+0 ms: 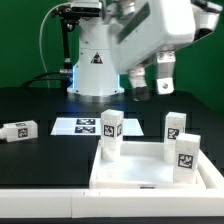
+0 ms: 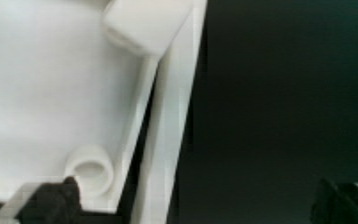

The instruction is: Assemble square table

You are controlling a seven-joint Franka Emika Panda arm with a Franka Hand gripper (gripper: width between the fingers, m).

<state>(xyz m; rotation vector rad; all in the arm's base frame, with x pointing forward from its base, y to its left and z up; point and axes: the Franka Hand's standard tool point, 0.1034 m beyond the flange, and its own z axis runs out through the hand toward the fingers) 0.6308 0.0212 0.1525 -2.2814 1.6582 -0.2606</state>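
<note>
End effector (image 1: 150, 82) hovers upper right, holding nothing; it is open. Square top (image 1: 150, 170) lower center carries three legs (image 1: 110, 135). A fourth leg (image 1: 18, 130) lies at left on the tabletop (image 1: 40, 105).

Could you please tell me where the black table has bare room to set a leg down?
Bare table lies between the lying leg and the marker board. It is crowded at the square top, where three legs stand.
</note>
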